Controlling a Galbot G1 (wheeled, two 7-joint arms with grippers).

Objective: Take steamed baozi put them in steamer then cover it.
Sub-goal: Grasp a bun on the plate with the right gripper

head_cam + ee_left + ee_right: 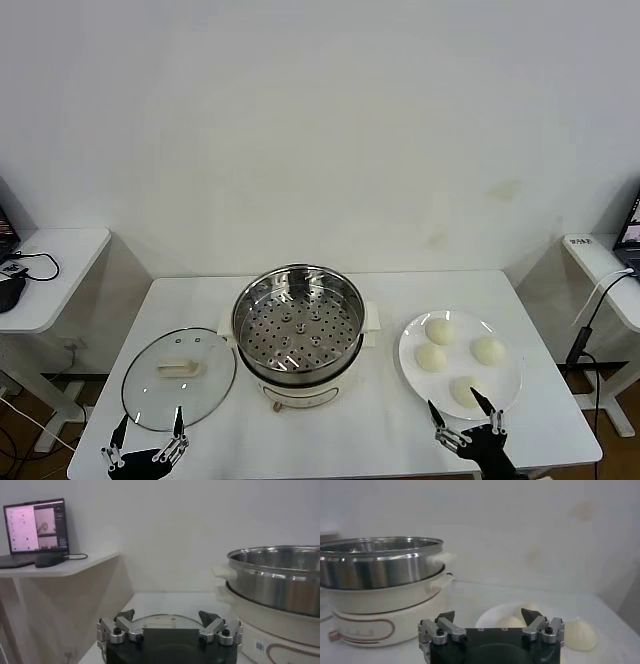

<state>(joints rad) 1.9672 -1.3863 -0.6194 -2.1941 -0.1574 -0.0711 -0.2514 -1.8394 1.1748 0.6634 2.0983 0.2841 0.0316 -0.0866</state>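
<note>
Cream-white steamed baozi, four of them, are seen on the white plate at the right, while the steamer stands uncovered at centre with its tray bare and the cover lies flat at its left. Both grippers are held at the near edge with fingers spread wide, nothing gripped: the right gripper just near the closest bun, the left gripper at the lid's near rim. That nearest bun is best straddled evenly and pinched lightly, since soft dough would likely dent.
</note>
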